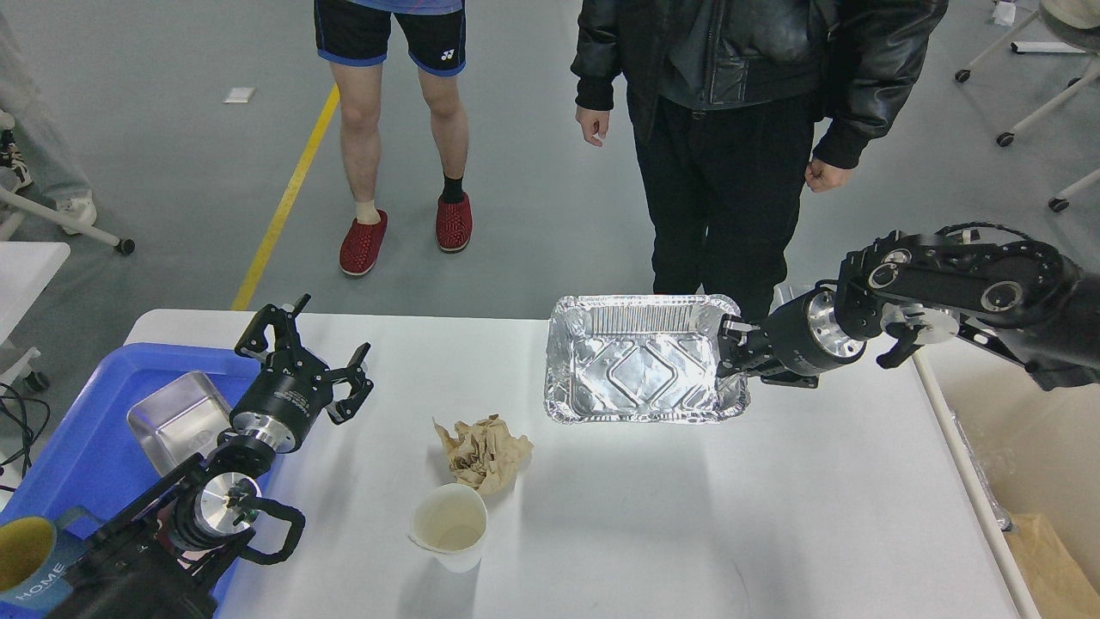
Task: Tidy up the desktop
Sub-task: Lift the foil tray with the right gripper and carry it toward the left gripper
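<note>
The white desktop [687,516] fills the lower view. My right gripper [729,354] is shut on the right rim of a silver foil tray [640,361] and holds it in the air above the far middle of the desktop. A crumpled brown paper ball [483,453] and a white paper cup [449,525] stand on the desktop at front centre. My left gripper [308,357] is open and empty above the desktop's left part, beside the blue plastic tray [77,447].
The blue tray holds a small steel pan [176,417] and a blue mug [26,572]. A beige open bin [1031,447] stands right of the desktop, with brown paper [1053,563] in it. Two people [730,129] stand at the far edge.
</note>
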You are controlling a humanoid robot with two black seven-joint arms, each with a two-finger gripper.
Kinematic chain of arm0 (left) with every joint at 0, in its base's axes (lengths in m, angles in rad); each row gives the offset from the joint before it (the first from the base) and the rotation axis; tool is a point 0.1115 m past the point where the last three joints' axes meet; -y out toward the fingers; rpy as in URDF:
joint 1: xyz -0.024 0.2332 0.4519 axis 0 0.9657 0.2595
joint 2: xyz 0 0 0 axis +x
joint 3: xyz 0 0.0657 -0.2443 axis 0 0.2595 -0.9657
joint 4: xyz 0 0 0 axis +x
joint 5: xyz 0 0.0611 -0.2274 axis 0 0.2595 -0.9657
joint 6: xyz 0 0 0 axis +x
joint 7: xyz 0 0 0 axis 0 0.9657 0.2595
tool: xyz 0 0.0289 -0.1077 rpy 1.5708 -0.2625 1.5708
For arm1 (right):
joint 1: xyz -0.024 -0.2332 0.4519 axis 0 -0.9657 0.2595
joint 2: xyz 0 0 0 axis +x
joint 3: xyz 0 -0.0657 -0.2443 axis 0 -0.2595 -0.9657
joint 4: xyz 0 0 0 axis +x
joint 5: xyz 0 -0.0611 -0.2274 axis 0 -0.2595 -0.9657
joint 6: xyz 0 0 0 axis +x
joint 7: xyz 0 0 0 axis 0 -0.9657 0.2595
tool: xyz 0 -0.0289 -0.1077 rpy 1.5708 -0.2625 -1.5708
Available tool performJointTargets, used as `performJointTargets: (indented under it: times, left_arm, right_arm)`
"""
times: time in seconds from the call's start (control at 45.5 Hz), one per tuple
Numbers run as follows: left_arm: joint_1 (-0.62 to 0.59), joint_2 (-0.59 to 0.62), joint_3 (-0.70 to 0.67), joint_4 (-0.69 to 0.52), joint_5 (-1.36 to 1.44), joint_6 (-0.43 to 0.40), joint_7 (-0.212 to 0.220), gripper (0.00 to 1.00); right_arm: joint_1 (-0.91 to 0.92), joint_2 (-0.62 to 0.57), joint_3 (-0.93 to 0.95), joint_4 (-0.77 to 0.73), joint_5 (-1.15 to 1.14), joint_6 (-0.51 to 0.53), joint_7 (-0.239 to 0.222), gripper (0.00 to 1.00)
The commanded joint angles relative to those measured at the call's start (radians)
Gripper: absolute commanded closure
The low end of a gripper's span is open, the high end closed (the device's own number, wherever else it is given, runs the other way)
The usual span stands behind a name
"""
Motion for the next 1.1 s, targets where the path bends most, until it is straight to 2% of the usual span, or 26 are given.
performJointTargets:
  times: [0.0, 0.351, 0.571, 1.076]
  left_arm:
    - [0.002, -0.002, 0.0, 0.001, 0.002, -0.001, -0.001, 0.03]
    - [0.002, -0.007, 0.002, 0.001, 0.002, -0.001, 0.0, 0.03]
    - [0.009, -0.004, 0.002, 0.001, 0.002, -0.001, -0.001, 0.03]
    - [0.009, -0.002, 0.002, 0.003, 0.002, 0.001, -0.001, 0.03]
  right_arm:
    - [-0.023, 0.001, 0.002, -0.064, 0.063, 0.038, -0.036, 1.0]
    - [-0.035, -0.023, 0.039, -0.063, 0.114, 0.062, -0.037, 1.0]
    - [-0.041, -0.054, 0.162, -0.061, 0.116, 0.06, -0.014, 1.0]
    - [-0.06, -0.046, 0.165, -0.038, 0.112, 0.06, -0.001, 1.0]
